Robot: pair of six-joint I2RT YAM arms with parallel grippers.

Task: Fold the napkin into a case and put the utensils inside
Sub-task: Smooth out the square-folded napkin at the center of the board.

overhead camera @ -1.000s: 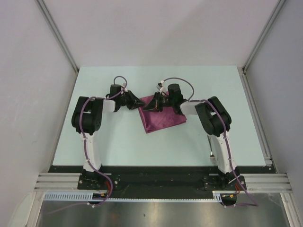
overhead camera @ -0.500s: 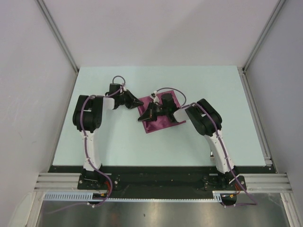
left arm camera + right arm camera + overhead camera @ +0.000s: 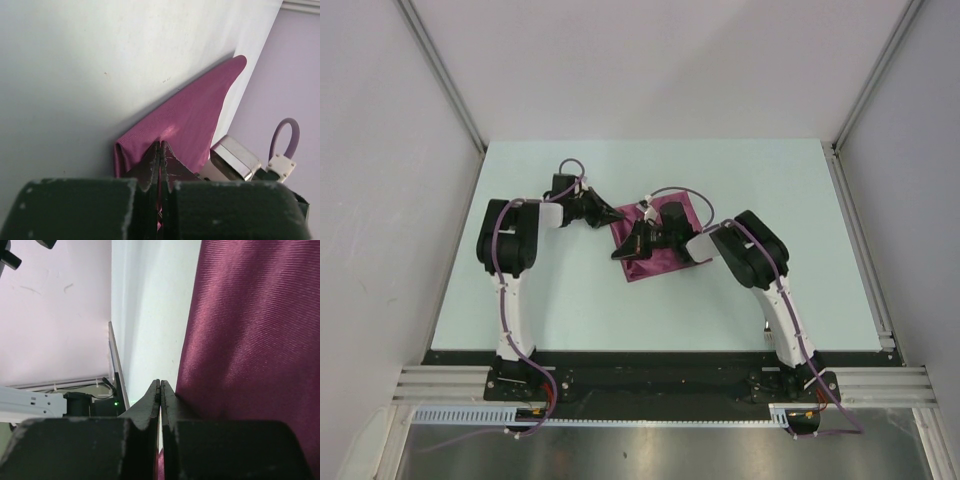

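One napkin (image 3: 658, 267): plum cloth, doubled over into a smaller, skewed patch, flat on the table (image 3: 570, 300). Roughly midway between the left and right edges, nearer the far edge than the near one.
Left gripper (image 3: 159, 147): jaws pressed together, pinching the napkin at its far-left corner, right at the bunched fold.
Right gripper (image 3: 160, 385): jaws pressed together, nipping the napkin's left edge, with a sliver of plum between the fingers near their base.
Done: by the look of it, a first fold or so. Layered cloth, no longer a full open square.
To do: narrowing the patch down to a case — no slim pocket yet — then sliding the utensils inside.
Utensils: partly in view at the right of the table, beside the right arm. Partly hidden behind an arm.
Count: two arms, two grippers, one napkin, no finished case, utensils partly seen.
Progress: judged early — well under half, with the pocket unformed and nothing loaded.
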